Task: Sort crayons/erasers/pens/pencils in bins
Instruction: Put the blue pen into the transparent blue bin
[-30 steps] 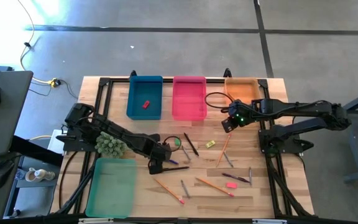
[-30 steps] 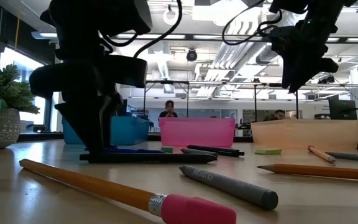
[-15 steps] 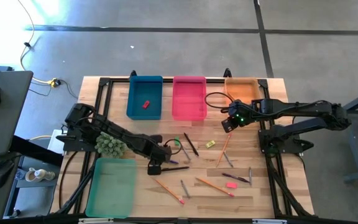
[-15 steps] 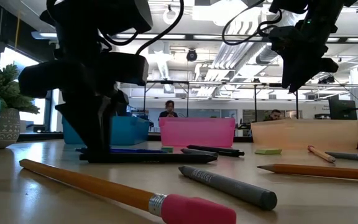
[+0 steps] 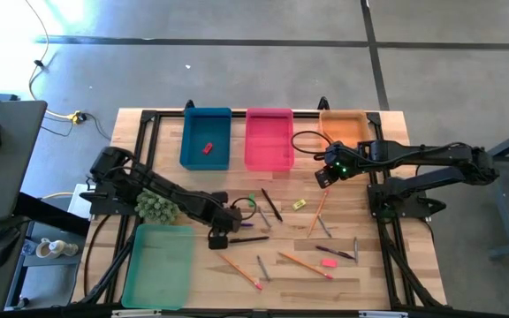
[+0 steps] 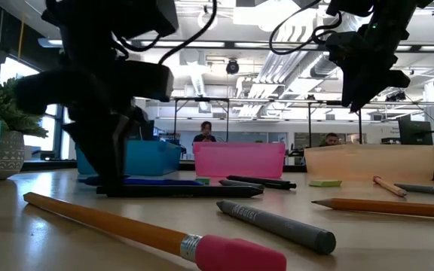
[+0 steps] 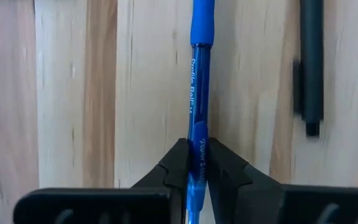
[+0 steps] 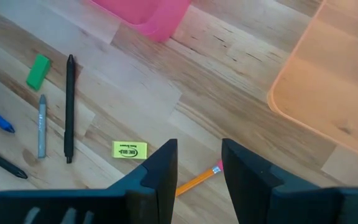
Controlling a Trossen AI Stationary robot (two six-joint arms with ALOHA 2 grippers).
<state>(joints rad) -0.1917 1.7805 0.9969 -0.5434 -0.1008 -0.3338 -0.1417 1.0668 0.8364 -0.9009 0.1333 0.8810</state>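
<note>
Both left jaws apparently pinch the blue pen [image 7: 199, 134] between them.

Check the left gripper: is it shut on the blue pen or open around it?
Shut on it. In the left wrist view the left gripper has both fingers pressed against the blue pen.

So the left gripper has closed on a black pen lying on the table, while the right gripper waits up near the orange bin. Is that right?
Not quite: the pen is blue, not black, as the left wrist view shows. The left gripper is closed on it on the table, and the right gripper does wait near the orange bin.
</note>
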